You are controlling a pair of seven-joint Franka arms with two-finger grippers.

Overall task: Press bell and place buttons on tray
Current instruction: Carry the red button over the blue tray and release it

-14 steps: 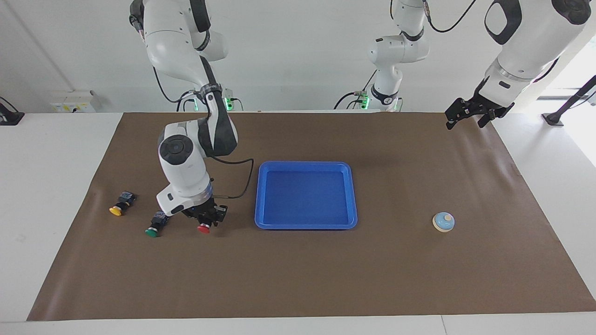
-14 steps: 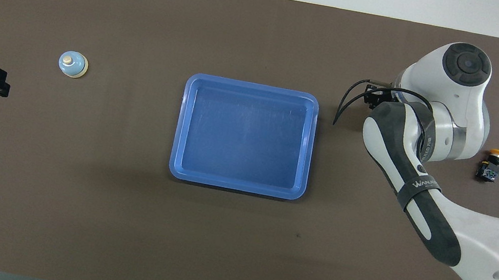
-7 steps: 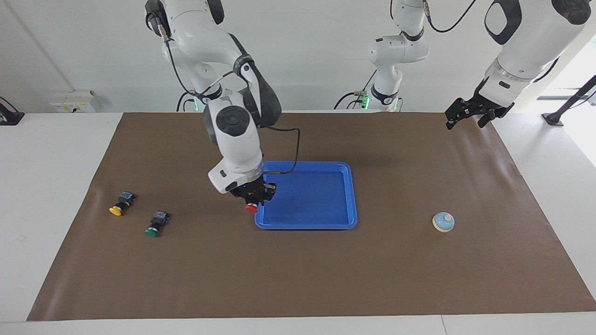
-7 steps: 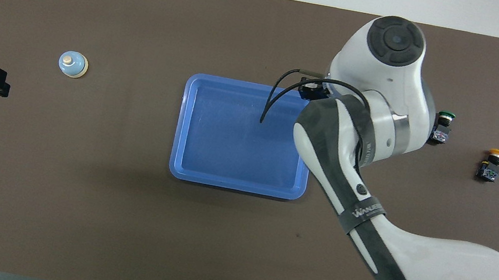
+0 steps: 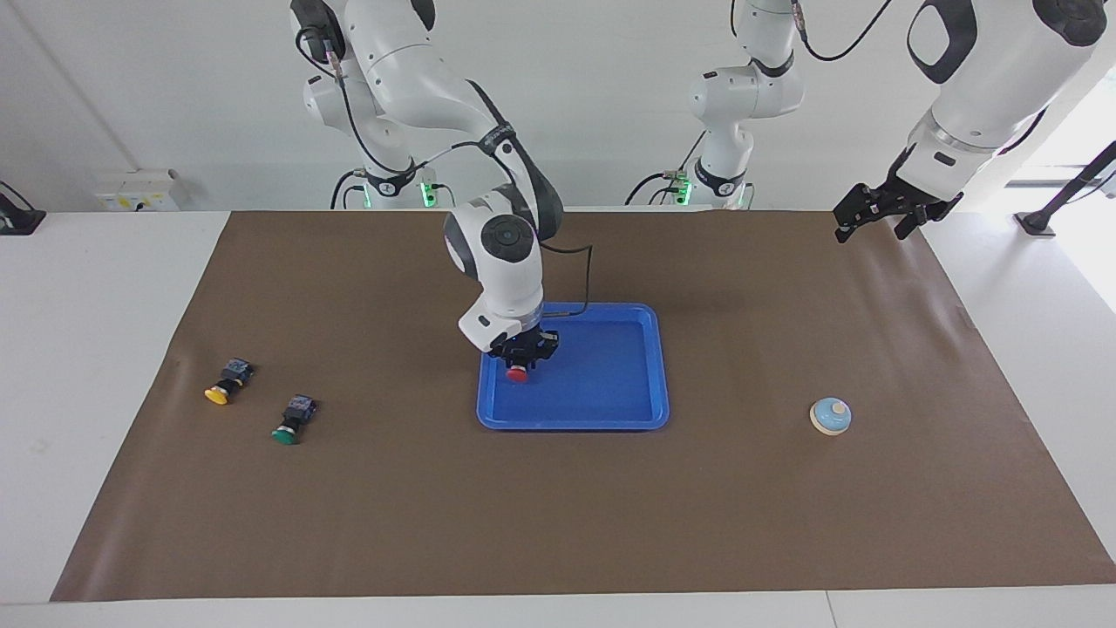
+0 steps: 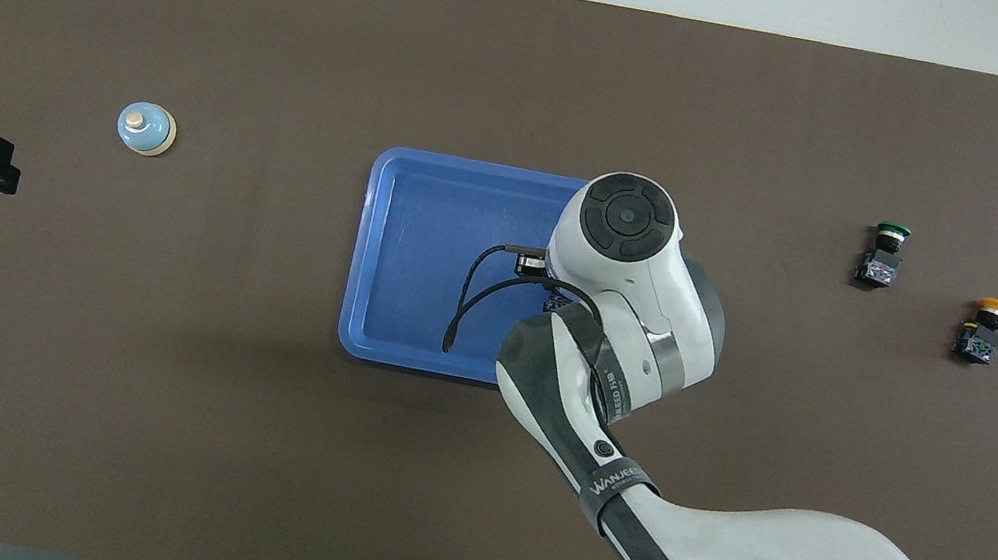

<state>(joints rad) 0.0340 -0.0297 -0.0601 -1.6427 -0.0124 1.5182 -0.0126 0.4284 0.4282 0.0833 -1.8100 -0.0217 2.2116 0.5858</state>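
Now three buttons: right fingers point(image 5: 520, 359) grip red point(image 5: 517, 374) over one tray point(image 5: 610, 419); left fingers point(image 5: 881, 212) open.

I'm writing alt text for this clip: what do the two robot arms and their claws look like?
Both arms are glossy white with rounded shells and dark grey to black joint sections. The right arm has a round black cap on its wrist joint, a dark band with white lettering round its forearm, and a thin black cable looping to its black right claw. The left claw is also black and angular.
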